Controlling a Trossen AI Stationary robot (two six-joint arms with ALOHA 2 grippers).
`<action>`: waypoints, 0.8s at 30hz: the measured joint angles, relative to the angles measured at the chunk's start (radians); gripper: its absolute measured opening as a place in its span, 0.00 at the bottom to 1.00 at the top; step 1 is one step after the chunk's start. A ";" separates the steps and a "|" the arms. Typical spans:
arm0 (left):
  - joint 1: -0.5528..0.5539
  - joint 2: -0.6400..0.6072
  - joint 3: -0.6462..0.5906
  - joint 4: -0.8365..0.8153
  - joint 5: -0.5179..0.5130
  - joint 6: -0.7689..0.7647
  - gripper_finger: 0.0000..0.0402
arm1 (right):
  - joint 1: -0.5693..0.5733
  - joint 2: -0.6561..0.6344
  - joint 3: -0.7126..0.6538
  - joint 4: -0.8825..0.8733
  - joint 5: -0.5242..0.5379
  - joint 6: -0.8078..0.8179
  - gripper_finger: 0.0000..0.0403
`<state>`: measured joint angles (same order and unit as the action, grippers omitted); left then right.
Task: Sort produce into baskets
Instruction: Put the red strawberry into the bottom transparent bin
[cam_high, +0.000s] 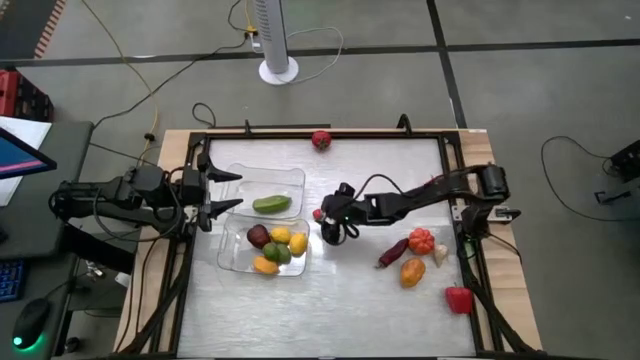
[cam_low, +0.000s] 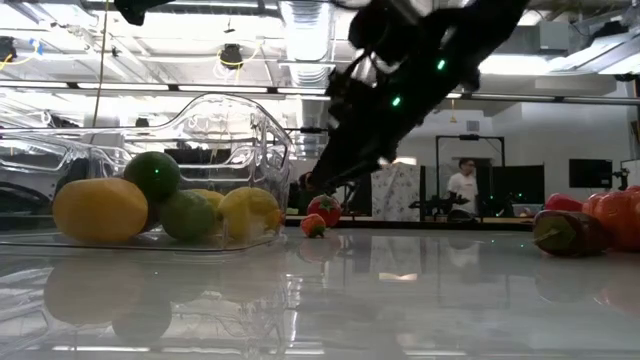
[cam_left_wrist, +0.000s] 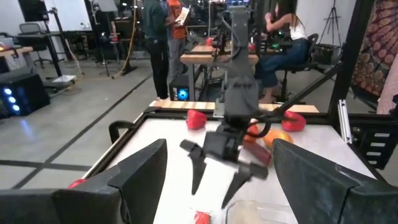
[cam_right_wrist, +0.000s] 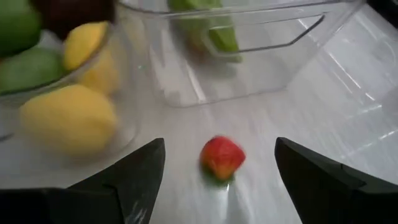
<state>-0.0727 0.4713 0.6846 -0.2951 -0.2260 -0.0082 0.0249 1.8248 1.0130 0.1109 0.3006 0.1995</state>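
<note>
My right gripper (cam_high: 325, 222) reaches to the middle of the bench, its fingers spread on either side of a small red strawberry (cam_right_wrist: 222, 157) that lies on the bench surface, not pinched. The strawberry sits just beside two clear baskets. The near basket (cam_high: 232, 258) holds a yellow lemon (cam_right_wrist: 67, 118), green limes and other fruit; the far basket (cam_high: 296, 180) holds one green vegetable (cam_high: 271, 204). More produce lies near the bench's right edge. My left gripper (cam_high: 222, 192) waits, fingers spread, at the left edge.
</note>
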 joint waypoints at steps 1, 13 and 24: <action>0.000 0.000 0.000 0.001 0.000 0.000 0.68 | -0.008 0.023 0.000 0.023 -0.002 -0.012 0.82; 0.000 0.000 0.000 -0.013 -0.003 0.007 0.68 | -0.034 0.144 0.000 0.116 -0.006 -0.040 0.73; 0.000 0.000 0.000 -0.011 -0.003 0.005 0.68 | -0.034 0.145 0.001 0.116 -0.003 -0.043 0.41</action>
<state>-0.0727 0.4713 0.6846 -0.3058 -0.2287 -0.0036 -0.0095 1.9697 1.0142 0.2270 0.2978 0.1568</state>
